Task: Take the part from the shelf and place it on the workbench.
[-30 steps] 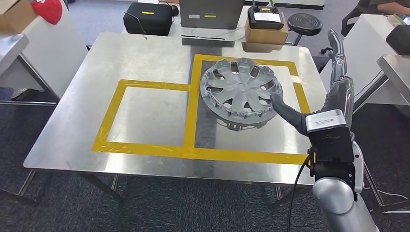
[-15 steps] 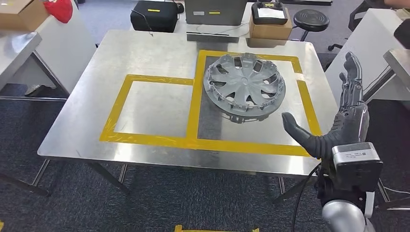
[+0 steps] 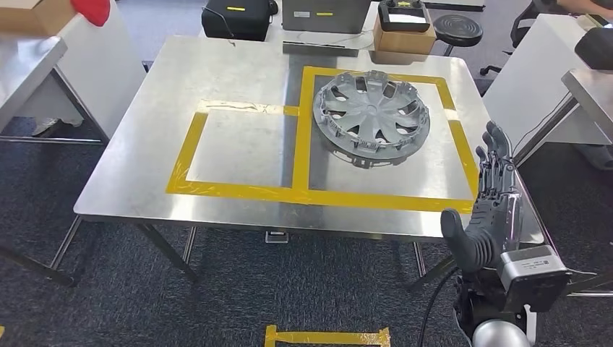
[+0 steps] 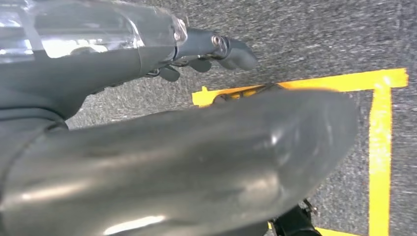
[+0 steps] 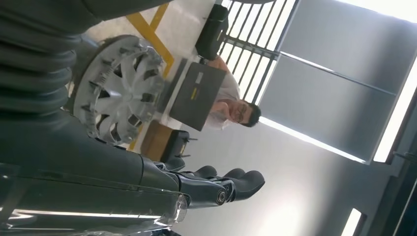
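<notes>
The part, a silver wheel cover [image 3: 374, 116], lies flat on the steel workbench [image 3: 238, 87] inside the larger yellow-taped rectangle [image 3: 454, 141]. My right hand [image 3: 491, 210] is raised off the bench's near right corner, fingers straight and spread, holding nothing, well clear of the cover. The right wrist view shows the wheel cover [image 5: 118, 93] beyond the hand's dark fingers [image 5: 221, 184]. My left hand [image 4: 216, 49] hangs over the carpet, fingers loose and nothing in them.
A smaller taped square [image 3: 189, 141] lies left of the cover. A black case [image 3: 242, 18], a grey box and a cardboard box [image 3: 405, 32] line the far edge, near a black stool [image 3: 460, 29]. White tables [image 3: 538, 69] flank the bench. A person [image 5: 236, 110] sits beyond.
My right hand has left the wheel cover's rim and drawn back and down past the bench's near right corner. The camera has pulled back; the cover stays on the bench.
</notes>
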